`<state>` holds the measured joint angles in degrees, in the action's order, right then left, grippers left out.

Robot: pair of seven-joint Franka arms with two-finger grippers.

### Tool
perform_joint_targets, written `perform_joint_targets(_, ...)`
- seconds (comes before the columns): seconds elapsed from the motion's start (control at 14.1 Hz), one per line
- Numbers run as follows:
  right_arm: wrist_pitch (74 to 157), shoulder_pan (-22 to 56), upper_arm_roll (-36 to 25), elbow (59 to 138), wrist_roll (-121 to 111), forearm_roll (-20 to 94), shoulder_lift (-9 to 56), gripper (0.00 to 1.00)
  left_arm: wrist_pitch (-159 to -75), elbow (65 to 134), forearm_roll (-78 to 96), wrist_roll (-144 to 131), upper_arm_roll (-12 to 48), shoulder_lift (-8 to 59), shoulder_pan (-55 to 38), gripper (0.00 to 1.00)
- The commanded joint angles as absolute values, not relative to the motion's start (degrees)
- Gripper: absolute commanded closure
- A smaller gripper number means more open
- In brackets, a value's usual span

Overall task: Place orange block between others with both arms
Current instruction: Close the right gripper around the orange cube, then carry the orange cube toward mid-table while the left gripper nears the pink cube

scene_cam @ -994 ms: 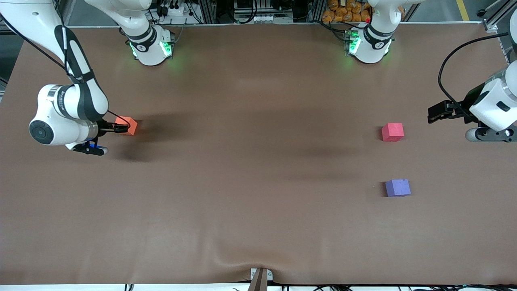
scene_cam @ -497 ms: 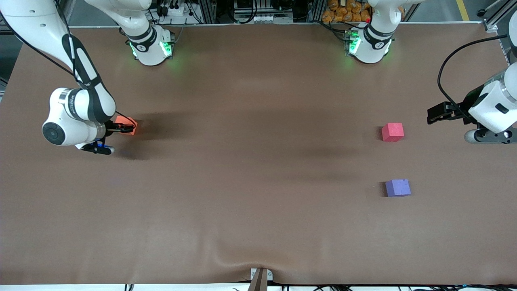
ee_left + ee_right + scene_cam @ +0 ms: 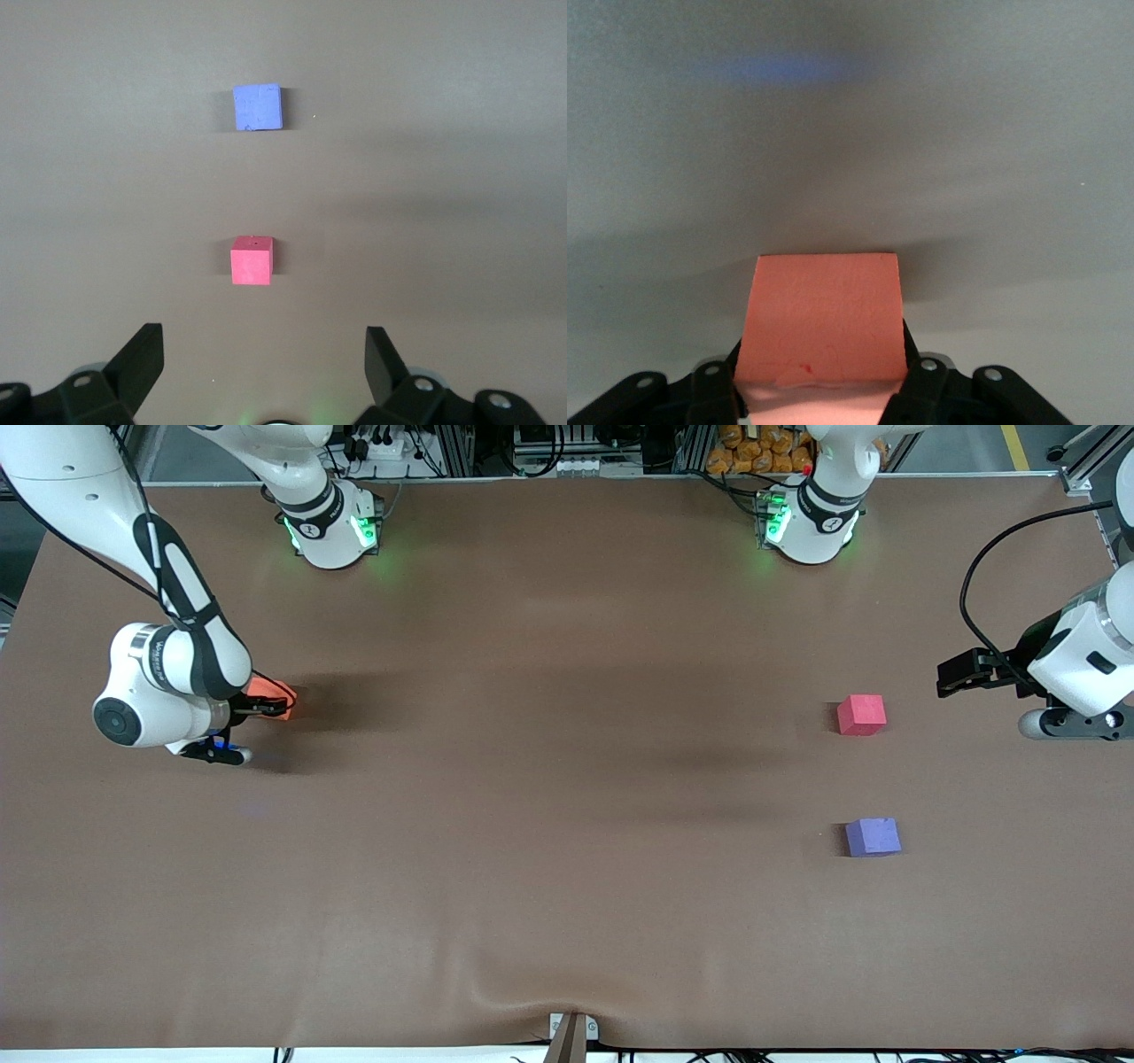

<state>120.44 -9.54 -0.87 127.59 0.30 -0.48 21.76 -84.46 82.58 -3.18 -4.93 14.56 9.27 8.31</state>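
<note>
The orange block [image 3: 276,691] sits at the right arm's end of the table, and my right gripper [image 3: 266,707] is shut on it, low at the table. In the right wrist view the orange block [image 3: 824,310] is squeezed between the black fingers of the right gripper [image 3: 822,359]. The pinkish-red cube [image 3: 861,715] and the purple cube [image 3: 873,837] lie at the left arm's end, the purple one nearer the front camera, with a gap between them. My left gripper [image 3: 946,676] waits open high above the table. The left wrist view shows the red cube [image 3: 252,263], the purple cube [image 3: 258,107] and the empty left gripper [image 3: 263,345].
The brown table cover [image 3: 567,824] has a small wrinkle at its near edge by a bracket [image 3: 571,1032]. A black cable [image 3: 983,576] loops above the left arm's wrist.
My right arm slid in around the orange block, and its fingers closed on the block. The left arm shifted only slightly.
</note>
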Motion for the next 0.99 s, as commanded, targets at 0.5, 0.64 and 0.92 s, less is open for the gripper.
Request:
perform_joint_targets(0.5,118.84,-9.41,0.53,125.26,-1.32,1.49,17.94,1.0,-85.87,81.74,-3.87,-4.92,14.77,11.51,7.82,0.0)
perform_joint_targets(0.64,113.5,-9.05,1.31,120.35,-1.41,1.76,17.84,1.0,-86.05,81.74,-3.87,-4.92,14.85,11.43,7.47,0.0)
perform_joint_targets(0.92,111.36,-7.92,5.09,111.03,-1.15,5.8,18.54,1.0,-86.31,81.74,-3.96,-4.83,14.77,11.69,6.94,0.0)
